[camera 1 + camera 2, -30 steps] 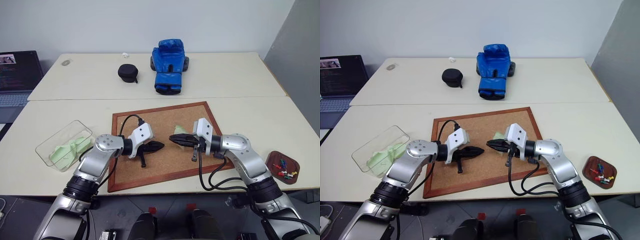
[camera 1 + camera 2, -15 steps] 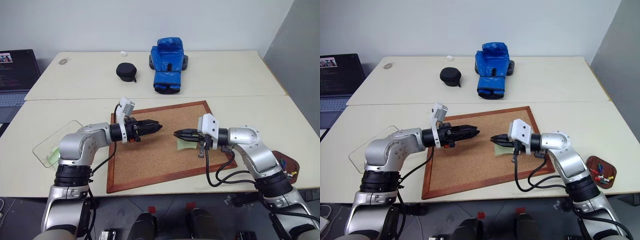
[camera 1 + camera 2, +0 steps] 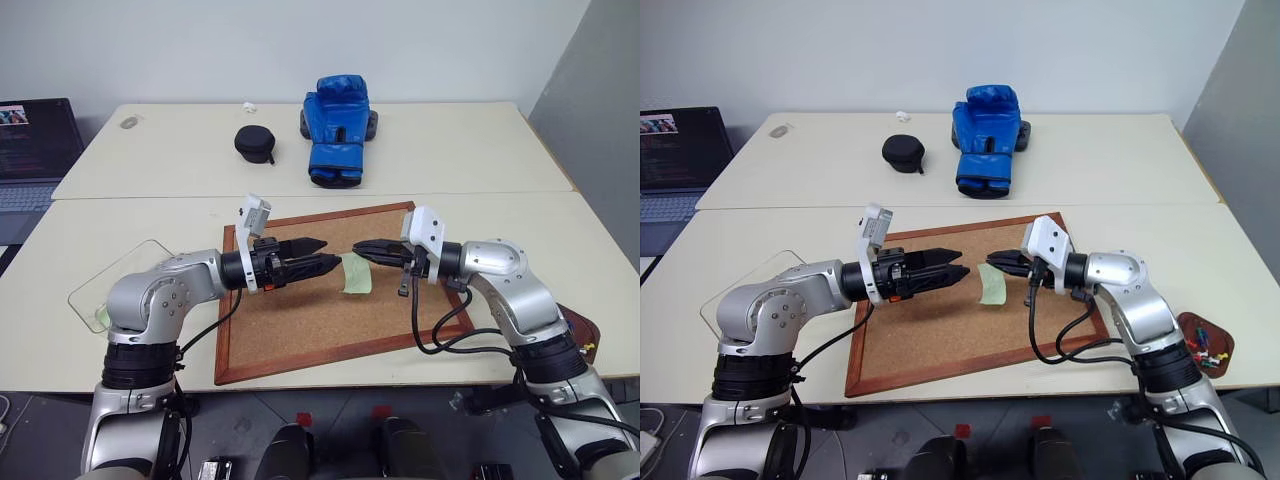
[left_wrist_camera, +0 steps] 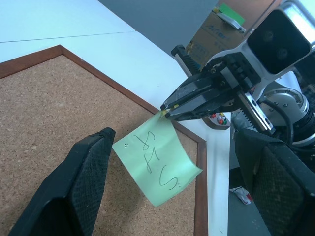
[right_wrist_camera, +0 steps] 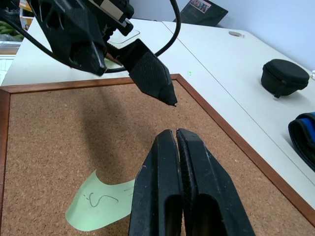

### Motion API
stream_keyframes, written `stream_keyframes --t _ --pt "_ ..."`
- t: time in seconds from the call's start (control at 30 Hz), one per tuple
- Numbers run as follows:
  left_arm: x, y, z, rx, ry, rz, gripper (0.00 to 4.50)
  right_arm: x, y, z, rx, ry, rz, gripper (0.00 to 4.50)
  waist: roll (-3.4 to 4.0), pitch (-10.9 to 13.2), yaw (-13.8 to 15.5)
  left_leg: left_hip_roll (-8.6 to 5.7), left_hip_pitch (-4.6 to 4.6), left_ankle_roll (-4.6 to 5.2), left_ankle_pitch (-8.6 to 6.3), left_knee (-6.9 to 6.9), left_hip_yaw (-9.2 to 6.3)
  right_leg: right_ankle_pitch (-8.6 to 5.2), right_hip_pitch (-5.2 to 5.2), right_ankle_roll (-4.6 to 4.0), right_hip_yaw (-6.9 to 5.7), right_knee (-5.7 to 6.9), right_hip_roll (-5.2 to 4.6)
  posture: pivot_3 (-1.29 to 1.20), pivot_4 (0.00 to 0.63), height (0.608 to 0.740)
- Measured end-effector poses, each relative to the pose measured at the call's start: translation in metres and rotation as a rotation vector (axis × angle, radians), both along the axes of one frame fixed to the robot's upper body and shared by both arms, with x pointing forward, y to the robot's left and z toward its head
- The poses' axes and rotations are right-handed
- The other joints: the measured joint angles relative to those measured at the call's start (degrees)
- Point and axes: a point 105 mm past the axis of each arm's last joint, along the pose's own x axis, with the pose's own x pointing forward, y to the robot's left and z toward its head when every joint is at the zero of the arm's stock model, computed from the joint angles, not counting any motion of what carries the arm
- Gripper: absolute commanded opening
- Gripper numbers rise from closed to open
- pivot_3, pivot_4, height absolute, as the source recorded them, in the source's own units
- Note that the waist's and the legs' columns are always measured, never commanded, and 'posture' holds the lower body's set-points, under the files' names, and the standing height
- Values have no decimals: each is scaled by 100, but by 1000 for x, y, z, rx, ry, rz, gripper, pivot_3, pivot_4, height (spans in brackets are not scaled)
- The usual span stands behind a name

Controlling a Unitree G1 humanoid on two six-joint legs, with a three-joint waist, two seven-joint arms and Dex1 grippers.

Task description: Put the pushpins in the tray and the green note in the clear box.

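Observation:
My right gripper [image 3: 358,246] is shut on the top corner of the green note [image 3: 354,273]. The note hangs just above the corkboard [image 3: 300,320] and has handwriting on it [image 4: 158,167]. Facing it from the left, my left gripper [image 3: 330,253] is open, and its fingers [image 4: 88,172] stand wide on either side of the note without touching it. The clear box [image 3: 88,298] sits at the table's left, partly behind my left arm. The tray [image 3: 1223,338] at the far right holds several pushpins [image 3: 1200,350].
A pale-green paper wad [image 3: 104,316] lies in the clear box. On the far table are a blue boxing glove [image 3: 335,118] and a black round case [image 3: 254,143]. A laptop [image 3: 25,150] stands at the far left. A grey wall panel [image 3: 600,120] runs along the right.
My left gripper has opened, rolled and risen. The right gripper has lifted the green note off the corkboard, so it now hangs between the two grippers.

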Motion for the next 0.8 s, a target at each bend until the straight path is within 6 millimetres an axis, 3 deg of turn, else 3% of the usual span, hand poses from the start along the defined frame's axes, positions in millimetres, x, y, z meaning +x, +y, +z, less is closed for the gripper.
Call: stream_keyframes --t 0.2,0.3,0.4,0.63,0.8 --pt "0 4 -17 29 17 1 4096 -1 -2 16 81 47 -2 0 0 0 6 -1 -5 0 0 -1 -1 0 -3 0 1 -2 -2 0 150 740" --pt "0 -4 -25 18 38 -19 4096 -10 2 40 194 82 33 0 0 0 17 -1 -7 1 0 0 -3 0 -2 -1 -1 -2 -3 0 150 740" --pt "0 -10 -27 -5 50 -31 4096 -16 5 46 208 94 48 0 0 0 15 -1 -7 2 -1 0 -3 0 -3 -1 -2 -2 -3 0 150 740" --pt "7 -38 0 -136 36 -70 4096 -18 11 45 231 119 30 0 0 0 13 -2 -9 2 -1 1 -2 0 -3 0 -3 -2 -3 0 150 740" --pt "4 -37 9 -182 57 -92 4096 -17 9 40 231 131 8 0 0 0 -17 -1 -8 1 0 -1 -1 0 -7 0 -1 1 0 0 150 740"
